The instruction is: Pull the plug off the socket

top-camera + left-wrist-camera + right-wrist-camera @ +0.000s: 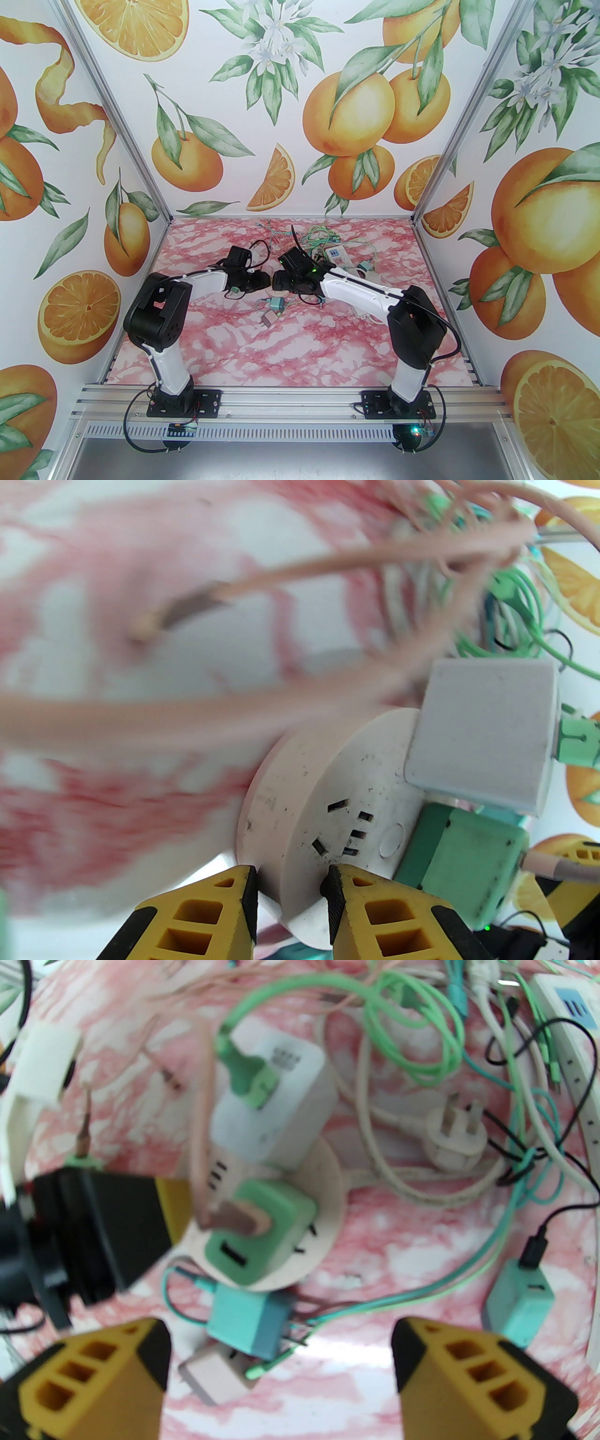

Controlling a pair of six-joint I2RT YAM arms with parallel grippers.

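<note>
A round white socket [328, 817] lies on the pink marble table. A white cube plug [483, 733] and a green plug [459, 855] stand plugged into its face. My left gripper [290, 878] is shut on the socket's rim, one yellow finger on each side. In the right wrist view the socket [328, 1175] carries the white plug [276, 1100] with a green cable and the green plug [258, 1236] with a pink cable. My right gripper [279, 1335] hovers open above and just in front of them, holding nothing. Both grippers [272, 281] meet at mid-table.
Tangled green, white and black cables [412, 1030] cover the far table. A white power strip [576, 1053] lies at the right. Loose chargers lie by the socket: teal [251, 1316], pale pink [215, 1377] and another teal one [518, 1307]. A loose white three-pin plug [457, 1138] rests behind.
</note>
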